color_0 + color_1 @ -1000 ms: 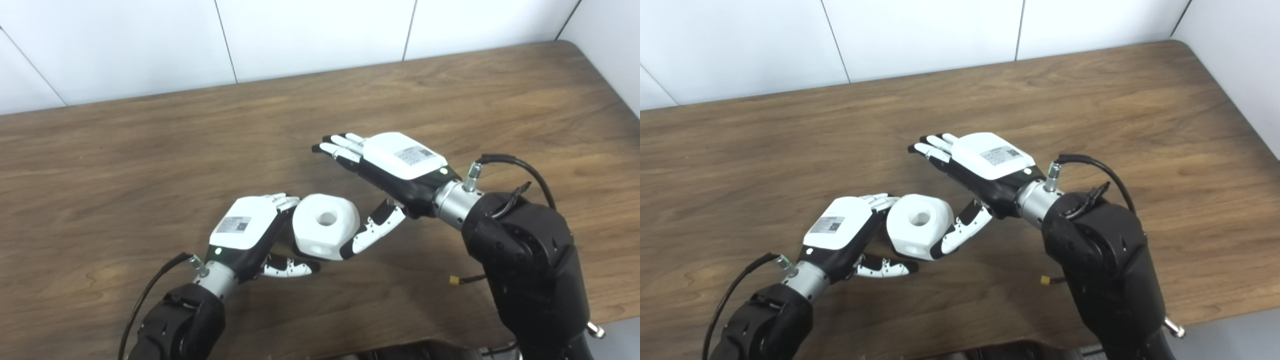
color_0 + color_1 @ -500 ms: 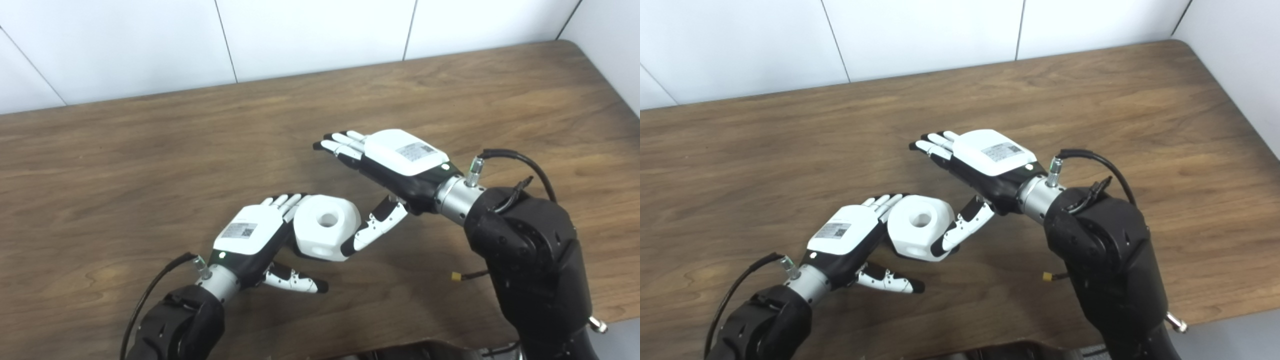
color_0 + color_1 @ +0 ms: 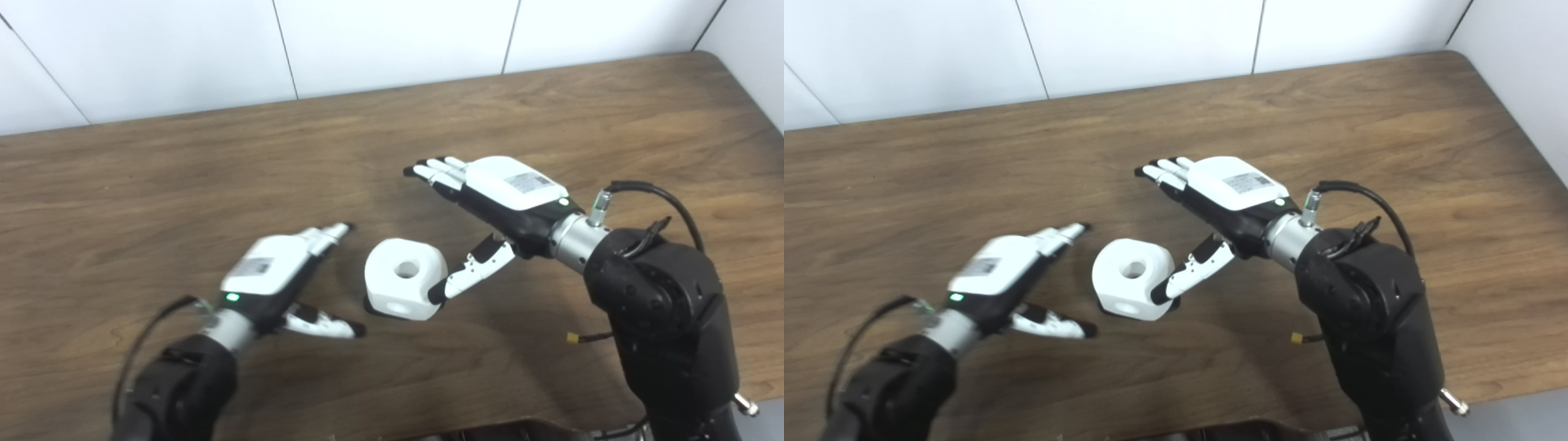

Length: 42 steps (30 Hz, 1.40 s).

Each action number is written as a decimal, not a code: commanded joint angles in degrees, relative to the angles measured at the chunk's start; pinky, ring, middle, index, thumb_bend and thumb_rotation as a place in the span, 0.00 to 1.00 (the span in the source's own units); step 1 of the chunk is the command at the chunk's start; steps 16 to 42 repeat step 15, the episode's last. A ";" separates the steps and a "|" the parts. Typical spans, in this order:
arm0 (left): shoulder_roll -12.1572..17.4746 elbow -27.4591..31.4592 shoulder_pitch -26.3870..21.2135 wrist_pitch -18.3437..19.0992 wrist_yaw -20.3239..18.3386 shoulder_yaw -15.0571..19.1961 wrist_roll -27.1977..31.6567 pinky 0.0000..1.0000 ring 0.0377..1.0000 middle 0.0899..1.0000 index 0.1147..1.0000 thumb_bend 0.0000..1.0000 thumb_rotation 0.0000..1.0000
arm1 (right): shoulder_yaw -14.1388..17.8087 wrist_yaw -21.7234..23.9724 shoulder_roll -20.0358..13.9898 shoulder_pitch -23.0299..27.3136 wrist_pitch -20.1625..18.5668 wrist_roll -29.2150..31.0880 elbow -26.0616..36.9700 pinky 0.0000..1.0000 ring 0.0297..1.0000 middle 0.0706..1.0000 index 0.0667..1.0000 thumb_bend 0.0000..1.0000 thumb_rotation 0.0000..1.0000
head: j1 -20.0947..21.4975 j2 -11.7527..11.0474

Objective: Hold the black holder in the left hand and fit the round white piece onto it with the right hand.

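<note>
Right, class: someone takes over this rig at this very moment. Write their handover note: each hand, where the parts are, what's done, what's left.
Left hand: open, holding nothing, off to the left of the white piece.
Right hand: open, thumb tip at the piece's right side, no grip.
White piece: on the table, hole up, something black just visible at its base.
Done: piece appears seated, though the fit can't be confirmed.
Left: check it.

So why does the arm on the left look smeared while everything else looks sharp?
In both the left eye view and the right eye view, the left hand and its arm are streaked with motion blur; the right hand, the white piece and the table are crisp. Lighting is soft and even, with faint shadows beneath the hands and no strong glare.
</note>
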<state>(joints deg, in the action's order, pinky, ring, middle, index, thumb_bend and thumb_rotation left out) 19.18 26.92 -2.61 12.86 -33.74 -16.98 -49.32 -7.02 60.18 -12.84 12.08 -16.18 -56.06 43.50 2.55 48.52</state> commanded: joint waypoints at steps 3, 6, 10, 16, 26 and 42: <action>1.42 0.20 2.73 2.10 0.60 3.98 3.91 0.88 0.95 0.95 0.98 0.96 0.47 | 1.88 -2.82 -1.56 -0.12 -0.72 3.43 0.89 1.00 1.00 0.99 1.00 0.86 0.71 | -0.59 -0.05; 1.66 0.63 3.57 2.16 1.30 6.64 8.30 0.81 0.94 0.96 0.99 0.98 0.47 | 3.11 -3.98 -1.96 -0.75 -2.18 5.23 0.75 0.99 1.00 0.99 1.00 0.76 0.90 | -0.66 -0.12; 1.67 1.29 4.80 0.86 3.66 10.65 14.81 0.77 0.92 0.97 1.00 0.97 0.49 | 4.88 -5.93 -2.21 -1.20 -4.32 6.97 0.10 0.97 1.00 0.99 0.99 0.66 1.00 | -0.90 -0.28; -0.81 1.15 6.48 1.19 7.71 17.41 27.27 0.84 0.97 1.00 1.00 0.97 0.49 | 7.85 -10.62 -1.14 -2.41 -8.35 12.40 -1.41 0.87 0.98 0.98 0.98 0.56 1.00 | -1.50 -0.60; -0.81 1.15 6.48 1.19 7.71 17.41 27.27 0.84 0.97 1.00 1.00 0.97 0.49 | 7.85 -10.62 -1.14 -2.41 -8.35 12.40 -1.41 0.87 0.98 0.98 0.98 0.56 1.00 | -1.50 -0.60; -0.81 1.15 6.48 1.19 7.71 17.41 27.27 0.84 0.97 1.00 1.00 0.97 0.49 | 7.85 -10.62 -1.14 -2.41 -8.35 12.40 -1.41 0.87 0.98 0.98 0.98 0.56 1.00 | -1.50 -0.60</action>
